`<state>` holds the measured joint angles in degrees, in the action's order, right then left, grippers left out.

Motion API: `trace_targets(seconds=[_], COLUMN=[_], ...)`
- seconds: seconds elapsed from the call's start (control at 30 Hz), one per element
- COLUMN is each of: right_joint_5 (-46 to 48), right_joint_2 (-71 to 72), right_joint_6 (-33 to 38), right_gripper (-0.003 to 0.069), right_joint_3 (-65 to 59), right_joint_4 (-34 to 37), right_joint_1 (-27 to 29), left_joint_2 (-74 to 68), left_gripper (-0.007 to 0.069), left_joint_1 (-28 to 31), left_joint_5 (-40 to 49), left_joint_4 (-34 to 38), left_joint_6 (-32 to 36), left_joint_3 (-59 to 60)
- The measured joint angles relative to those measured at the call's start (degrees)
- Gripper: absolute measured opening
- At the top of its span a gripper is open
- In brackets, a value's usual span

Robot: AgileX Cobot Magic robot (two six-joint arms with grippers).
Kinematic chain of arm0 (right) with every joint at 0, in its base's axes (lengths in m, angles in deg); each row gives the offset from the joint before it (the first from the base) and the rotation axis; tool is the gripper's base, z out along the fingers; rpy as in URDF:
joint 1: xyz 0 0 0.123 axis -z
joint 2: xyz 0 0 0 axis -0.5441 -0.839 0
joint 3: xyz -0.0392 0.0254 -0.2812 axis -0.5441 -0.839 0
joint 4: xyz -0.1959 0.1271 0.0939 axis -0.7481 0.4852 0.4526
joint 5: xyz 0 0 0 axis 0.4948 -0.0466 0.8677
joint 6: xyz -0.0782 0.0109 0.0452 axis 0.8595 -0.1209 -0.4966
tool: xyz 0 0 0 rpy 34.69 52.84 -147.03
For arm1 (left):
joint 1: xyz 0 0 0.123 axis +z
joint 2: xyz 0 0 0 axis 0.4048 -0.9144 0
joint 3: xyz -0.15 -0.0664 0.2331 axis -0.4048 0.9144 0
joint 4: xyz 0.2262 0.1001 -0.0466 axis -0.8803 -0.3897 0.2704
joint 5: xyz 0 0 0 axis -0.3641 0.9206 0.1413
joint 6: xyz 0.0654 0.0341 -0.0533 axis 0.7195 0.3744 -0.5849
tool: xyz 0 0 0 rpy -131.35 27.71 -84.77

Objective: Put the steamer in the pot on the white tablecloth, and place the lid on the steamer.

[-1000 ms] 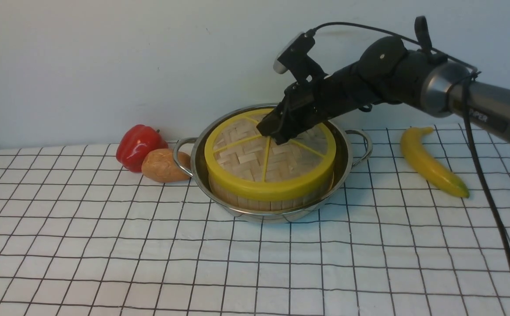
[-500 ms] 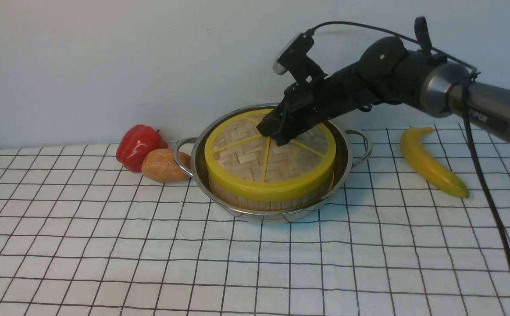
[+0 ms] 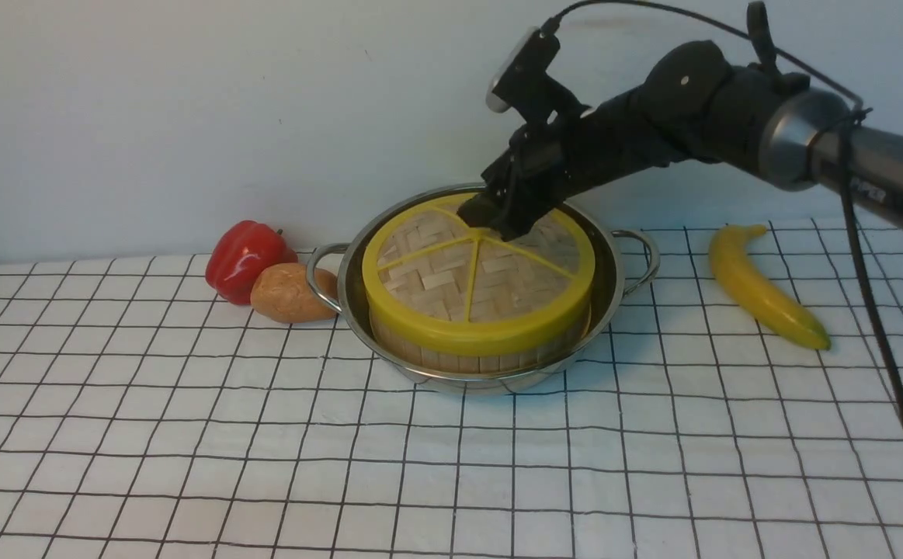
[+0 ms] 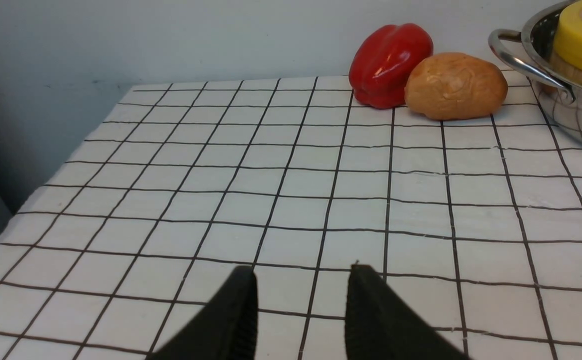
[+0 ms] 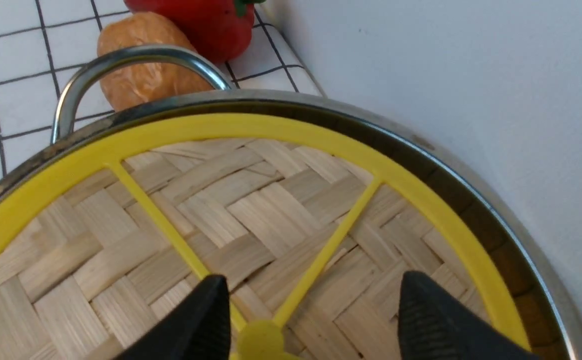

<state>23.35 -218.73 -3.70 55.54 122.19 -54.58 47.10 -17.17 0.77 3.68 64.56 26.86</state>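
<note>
The right gripper [image 3: 490, 221], jaws spread wide and empty, hovers seemingly just above the hub of the flat woven-bamboo lid [image 3: 478, 281] capping the bamboo steamer [image 3: 474, 353] inside the shiny steel pot [image 3: 614, 283].

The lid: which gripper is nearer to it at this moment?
Right. The right gripper hangs open just above the lid, straddling its hub. The left gripper hovers over bare tablecloth, away from the pot.

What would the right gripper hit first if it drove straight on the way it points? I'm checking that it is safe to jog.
Probably the lid: the open right gripper points down at its woven top, fingertips straddling the yellow hub.
</note>
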Motion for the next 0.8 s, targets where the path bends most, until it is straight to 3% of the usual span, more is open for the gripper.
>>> trace_targets(seconds=[0.17,0.3,0.57,0.8], right_joint_5=[-0.27,-0.01,4.40,6.00], right_joint_2=[3.68,7.80,19.12,28.47], right_joint_6=[-0.18,-3.84,-18.56,-36.20], right_gripper=[0.0418,0.0319,0.0009,-0.0015], right_joint_3=[0.00,0.00,0.00,0.00], right_joint_4=[-3.50,-9.01,-21.62,-25.81], right_joint_1=[0.05,0.85,4.12,4.63], left_joint_2=[0.00,0.00,0.00,0.00], left_gripper=[0.0243,0.0243,0.0243,0.0243], left_joint_1=[0.00,0.00,0.00,0.00], left_joint_5=[0.00,0.00,0.00,0.00], left_joint_4=[0.00,0.00,0.00,0.00], left_joint_6=[0.00,0.00,0.00,0.00], left_joint_3=[0.00,0.00,0.00,0.04])
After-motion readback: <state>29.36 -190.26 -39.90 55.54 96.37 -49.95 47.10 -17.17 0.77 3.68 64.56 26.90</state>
